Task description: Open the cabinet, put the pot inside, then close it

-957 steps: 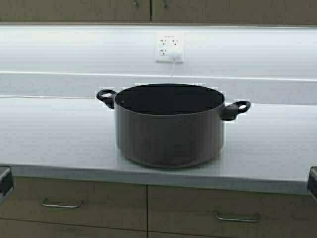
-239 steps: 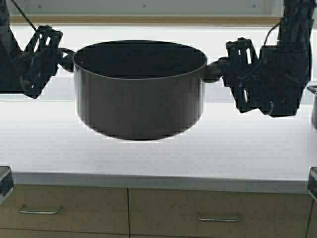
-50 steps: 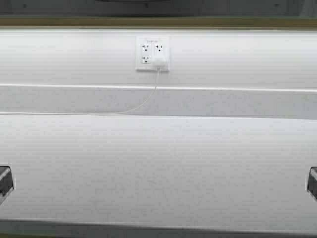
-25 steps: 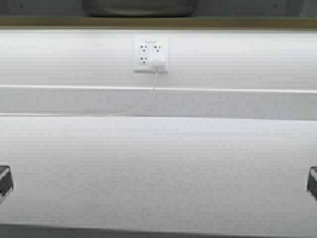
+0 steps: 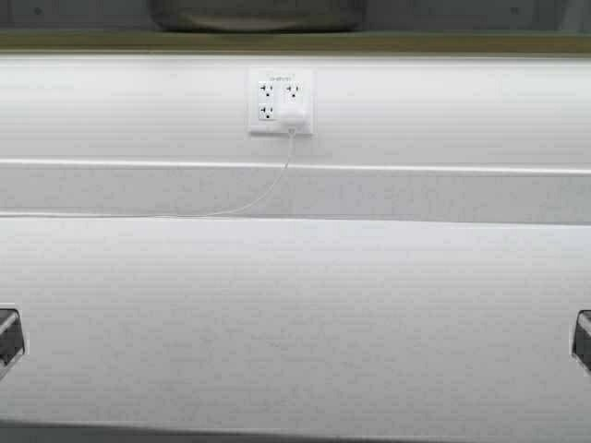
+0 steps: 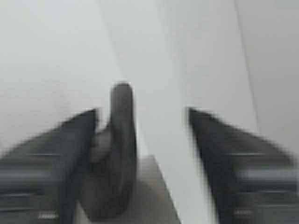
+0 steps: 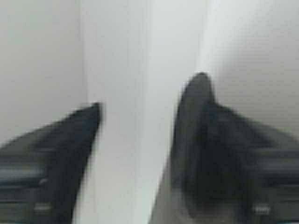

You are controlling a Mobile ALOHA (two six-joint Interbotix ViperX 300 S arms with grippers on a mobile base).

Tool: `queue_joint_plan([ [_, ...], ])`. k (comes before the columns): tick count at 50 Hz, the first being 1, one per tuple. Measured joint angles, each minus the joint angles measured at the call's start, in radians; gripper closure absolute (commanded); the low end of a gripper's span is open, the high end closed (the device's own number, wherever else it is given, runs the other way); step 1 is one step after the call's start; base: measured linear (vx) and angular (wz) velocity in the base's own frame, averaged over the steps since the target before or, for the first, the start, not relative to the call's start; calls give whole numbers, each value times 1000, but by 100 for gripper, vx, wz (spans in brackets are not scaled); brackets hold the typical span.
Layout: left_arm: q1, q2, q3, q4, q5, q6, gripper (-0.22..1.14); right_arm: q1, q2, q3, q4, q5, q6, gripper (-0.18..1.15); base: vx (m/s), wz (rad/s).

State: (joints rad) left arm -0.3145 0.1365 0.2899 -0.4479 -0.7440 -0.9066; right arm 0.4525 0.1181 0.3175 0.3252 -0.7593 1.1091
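Observation:
The dark-grey pot shows only by its lower part at the top of the high view, sitting above the tan bottom edge of the cabinet. Neither arm shows in the high view. In the left wrist view my left gripper is open, with the pot's black loop handle lying against one finger and a wide gap to the other. In the right wrist view my right gripper is open too, with the other loop handle against one finger. The cabinet doors and their handles are out of view.
A white wall outlet with a plug and a thin white cable sits on the backsplash. The white countertop fills the lower half of the high view. Dark parts of my frame show at both side edges.
The pot's underside was already in view at the top of the high view a second ago. The whole scene has shifted slightly down and left, so the robot has moved a little.

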Motion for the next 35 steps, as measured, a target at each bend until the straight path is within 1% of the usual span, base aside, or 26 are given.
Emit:
queue_joint_plan([
  [8, 0, -11, 8, 0, -3, -6, -10, 3, -3, 14, 3, -8, 0, -5, 0, 0],
  [15, 9, -44, 55, 0, -14, -14, -10, 5, -21, 51, 3, -5, -2, -5, 0, 0],
  [30, 31, -176, 216, 2, -75, -12, -10, 17, -112, 160, -3, -38, -14, -5, -1, 0],
  [33, 31, -207, 250, 3, -80, -8, -8, 17, -137, 190, -6, -51, -15, -2, -2, 0],
  [35, 31, -225, 275, 5, -83, -3, -4, 15, -156, 218, -14, -57, -15, 1, -3, 0],
])
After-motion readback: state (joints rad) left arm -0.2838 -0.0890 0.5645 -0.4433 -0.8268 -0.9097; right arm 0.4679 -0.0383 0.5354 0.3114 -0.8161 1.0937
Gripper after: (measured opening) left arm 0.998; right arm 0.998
